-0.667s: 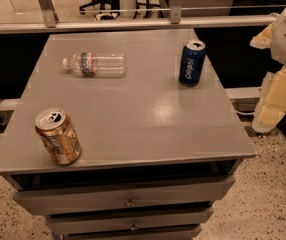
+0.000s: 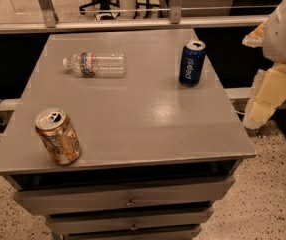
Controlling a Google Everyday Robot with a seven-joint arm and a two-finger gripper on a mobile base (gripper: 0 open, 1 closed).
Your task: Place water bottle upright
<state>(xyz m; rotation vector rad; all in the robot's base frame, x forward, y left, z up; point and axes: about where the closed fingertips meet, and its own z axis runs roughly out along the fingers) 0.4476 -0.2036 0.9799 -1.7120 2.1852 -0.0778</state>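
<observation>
Bottle (image 2: 95, 64) lies on its side at the far left of the surface (image 2: 133, 129), not yet stood up, because the gripper (image 2: 269, 98) hangs beyond the right edge, well apart, wide open.

Gray cabinet (image 2: 143, 109), drawers (image 2: 183, 194) below w/ small knobs. Blue Pepsi can (image 2: 191, 63) upright, far-right area of top. Gold can (image 2: 58, 136) upright, near-left corner, tab opened. Cans well apart. Speckled floor (image 2: 263, 204). Office chair base (image 2: 100, 1) in bkgd.
</observation>
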